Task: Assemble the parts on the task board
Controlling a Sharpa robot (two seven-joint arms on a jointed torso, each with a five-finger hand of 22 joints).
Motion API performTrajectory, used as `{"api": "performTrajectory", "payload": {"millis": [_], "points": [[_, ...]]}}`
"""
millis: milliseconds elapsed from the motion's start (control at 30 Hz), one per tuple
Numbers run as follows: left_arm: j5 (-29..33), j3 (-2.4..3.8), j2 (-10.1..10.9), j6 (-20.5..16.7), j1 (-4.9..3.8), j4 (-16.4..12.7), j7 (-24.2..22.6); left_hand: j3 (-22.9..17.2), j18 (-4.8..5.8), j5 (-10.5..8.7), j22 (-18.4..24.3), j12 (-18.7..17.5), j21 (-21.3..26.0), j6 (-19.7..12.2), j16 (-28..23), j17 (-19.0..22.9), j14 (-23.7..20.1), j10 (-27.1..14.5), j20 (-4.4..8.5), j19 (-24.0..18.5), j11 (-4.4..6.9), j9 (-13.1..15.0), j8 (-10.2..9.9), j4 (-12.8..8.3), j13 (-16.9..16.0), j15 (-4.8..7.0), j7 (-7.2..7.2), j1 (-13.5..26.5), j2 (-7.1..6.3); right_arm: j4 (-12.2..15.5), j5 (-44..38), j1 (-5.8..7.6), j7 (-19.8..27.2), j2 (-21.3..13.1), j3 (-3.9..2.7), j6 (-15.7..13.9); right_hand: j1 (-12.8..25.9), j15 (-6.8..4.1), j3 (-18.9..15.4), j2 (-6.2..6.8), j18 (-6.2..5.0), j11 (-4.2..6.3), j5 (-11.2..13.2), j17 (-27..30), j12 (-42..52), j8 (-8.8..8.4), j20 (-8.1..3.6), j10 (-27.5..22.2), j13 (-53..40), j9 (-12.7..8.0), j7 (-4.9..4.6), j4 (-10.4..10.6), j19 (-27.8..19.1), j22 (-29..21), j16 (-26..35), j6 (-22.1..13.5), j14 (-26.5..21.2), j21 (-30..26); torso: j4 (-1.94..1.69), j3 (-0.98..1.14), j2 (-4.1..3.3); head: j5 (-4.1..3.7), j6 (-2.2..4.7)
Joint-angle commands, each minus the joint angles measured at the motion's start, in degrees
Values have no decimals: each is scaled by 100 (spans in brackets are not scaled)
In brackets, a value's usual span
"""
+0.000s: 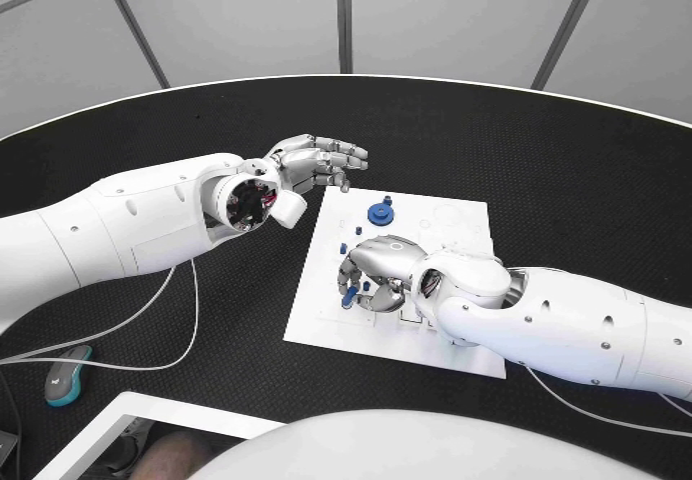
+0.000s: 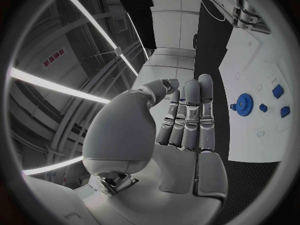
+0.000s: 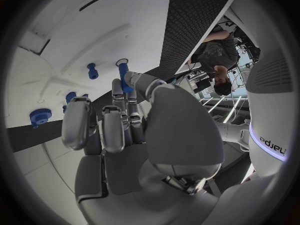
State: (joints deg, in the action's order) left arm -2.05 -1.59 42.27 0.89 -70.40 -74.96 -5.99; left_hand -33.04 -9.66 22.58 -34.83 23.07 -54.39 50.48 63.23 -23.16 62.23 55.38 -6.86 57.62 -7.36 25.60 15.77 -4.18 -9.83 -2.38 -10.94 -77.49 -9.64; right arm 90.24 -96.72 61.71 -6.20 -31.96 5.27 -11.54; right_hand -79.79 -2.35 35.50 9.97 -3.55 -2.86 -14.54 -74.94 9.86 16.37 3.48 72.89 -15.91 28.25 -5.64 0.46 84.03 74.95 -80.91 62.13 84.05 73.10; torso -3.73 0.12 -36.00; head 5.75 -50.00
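While my left hand [image 1: 310, 165] hovers empty, fingers loosely curled, beside the task board [image 1: 447, 215] on the worktop [image 1: 577, 160], my right hand [image 1: 378, 268] pinches a blue peg [image 3: 123, 75] over the board's near left part. The peg's long axis points roughly down at the board; a blue gear [image 1: 379, 212] already sits there, other small pieces apparently remaining.

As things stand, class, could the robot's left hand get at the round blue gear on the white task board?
Probably yes. The left hand hovers empty beside the white task board, near the round blue gear, with nothing between them; the right hand works further down the board.
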Motion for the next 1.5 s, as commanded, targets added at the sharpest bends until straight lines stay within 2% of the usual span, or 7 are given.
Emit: {"api": "performTrajectory", "payload": {"millis": [33,367,1000,1233,1300,1400,1500], "points": [[0,0,1,2,0,-3,2,25,-100,20,-5,1,-33,10,-23,6,-34,-37,-4,-26,8,-6,-23,6,6,15,-40,-11,44,-7,-8,0,-8,6,0,43,-1,-29,39,-39,0,102,-29,-268,15,15,-51,136,-8,8,-49,7,168,480,-22,16,346,-3,-1,-4,-8,0,0],[0,0,2,9,0,-9,9,25,-100,20,-5,1,-33,10,-23,6,-34,-37,-4,-26,8,-6,-23,6,6,15,-40,-11,44,-54,-27,-1,-64,28,0,246,-1,-29,39,-39,0,102,-29,-268,15,15,-51,136,-8,8,-49,7,168,480,-22,16,346,-3,0,-8,-7,19,0],[0,0,1,17,0,-12,16,25,-100,20,-5,1,-33,10,-23,6,-34,-37,-4,-26,8,-6,-23,6,6,15,-40,-11,44,-46,-190,-1,-143,115,0,320,24,-22,45,-21,-6,94,-23,-259,3,10,-47,131,-17,17,-61,3,159,464,-15,9,344,-35,3,-9,-9,27,0],[-1,0,1,21,0,-16,22,25,-100,20,-5,1,-33,10,-23,6,-34,-37,-4,-26,8,-6,-23,6,6,15,-40,-11,44,-60,-194,-1,-122,141,1,370,99,-5,-9,35,-9,74,1,-261,-44,-4,-35,71,-29,41,-87,3,152,459,-18,-23,345,-53,0,-4,-5,35,0],[-1,0,2,24,0,-15,26,25,-100,20,-5,1,-33,10,-23,6,-34,-37,-4,-26,8,-6,-23,6,6,15,-40,-11,44,-68,-194,-1,-121,144,1,374,143,9,-56,52,-11,56,14,-256,-83,-21,-26,11,-26,47,-102,14,147,452,-16,-58,344,-70,-1,-5,-4,36,0],[-1,1,3,34,0,-12,35,25,-100,20,-5,1,-33,10,-23,6,-34,-37,-4,-26,8,-6,-23,6,6,15,-40,-11,44,-95,-195,-1,-119,150,1,399,203,68,-98,60,-17,-18,18,-239,-208,-191,13,-168,9,-3,-177,32,132,430,-6,-317,340,-119,5,-3,2,40,0],[-1,1,2,40,0,-7,42,25,-100,20,-5,1,-33,10,-23,6,-34,-37,-4,-26,8,-6,-23,6,6,15,-40,-11,44,-117,-195,-1,-101,150,1,399,285,152,-112,132,-31,-124,28,-170,-410,-314,74,-473,94,-45,-248,54,103,375,43,-455,320,-223,4,0,1,41,0]]}}
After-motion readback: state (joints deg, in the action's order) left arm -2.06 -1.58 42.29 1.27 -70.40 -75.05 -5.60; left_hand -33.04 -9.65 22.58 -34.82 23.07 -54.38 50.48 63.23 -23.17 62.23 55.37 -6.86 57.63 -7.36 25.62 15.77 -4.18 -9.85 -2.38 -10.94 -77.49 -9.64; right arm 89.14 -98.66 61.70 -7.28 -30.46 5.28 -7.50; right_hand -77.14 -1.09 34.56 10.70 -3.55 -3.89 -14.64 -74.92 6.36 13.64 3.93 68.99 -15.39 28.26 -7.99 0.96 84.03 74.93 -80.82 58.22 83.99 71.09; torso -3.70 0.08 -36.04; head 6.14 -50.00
